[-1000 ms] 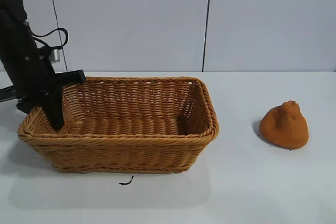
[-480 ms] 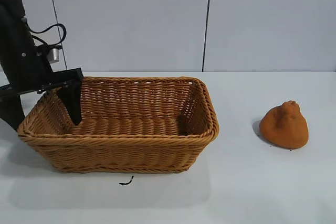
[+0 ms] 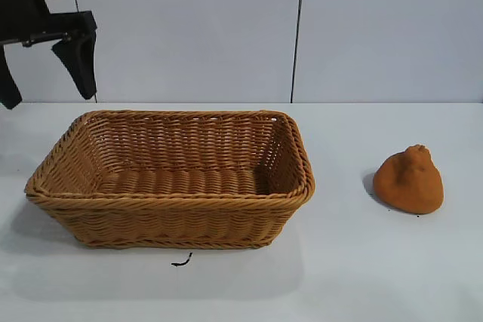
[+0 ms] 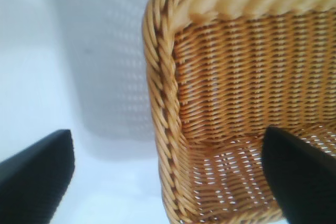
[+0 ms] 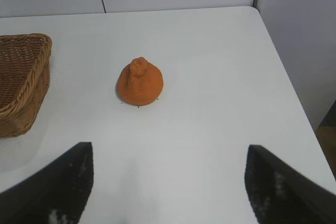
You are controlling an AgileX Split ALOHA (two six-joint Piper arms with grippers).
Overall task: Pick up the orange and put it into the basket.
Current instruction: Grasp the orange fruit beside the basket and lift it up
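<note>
My left claw (image 3: 49, 73) has lifted out of the tan woven wicker basket (image 3: 294, 186), jaws wide, empty. Lumpy matte orange-brown orange (image 3: 409, 180) sits at the basket's three o'clock; probably firm, grippy: grasp its broad base.

Lumpy orange (image 3: 408, 179) sits on table, well right of empty wicker basket (image 3: 170, 213).

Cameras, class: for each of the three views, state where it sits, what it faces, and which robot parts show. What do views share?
Exterior: faces the table; tan woven wicker basket, lumpy orange-brown orange, open left hand raised above the basket's left end.
Left wrist: looks down on a basket corner; own dark fingers.
Right wrist: looks across at the orange; open right hand.
Shared: the basket appears in all three.
</note>
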